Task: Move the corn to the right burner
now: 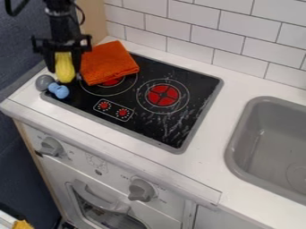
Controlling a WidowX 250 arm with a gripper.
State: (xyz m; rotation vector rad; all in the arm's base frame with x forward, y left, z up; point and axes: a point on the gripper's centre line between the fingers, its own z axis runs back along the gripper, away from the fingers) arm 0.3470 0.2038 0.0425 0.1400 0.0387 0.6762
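Observation:
The black gripper point(64, 70) hangs at the upper left, above the stove's left corner, with one finger on each side of the yellow corn point(65, 68). It is shut on the corn, which points downward beside the orange cloth. The right burner point(163, 95), a red disc inside white rings on the black stovetop, lies to the right of the gripper and corn.
An orange cloth point(108, 62) partly covers the left burner point(112, 82). A blue and grey toy point(58, 90) lies at the stove's left corner. Tiled wall point(193, 34) stands behind; a grey sink point(269, 147) is at the right.

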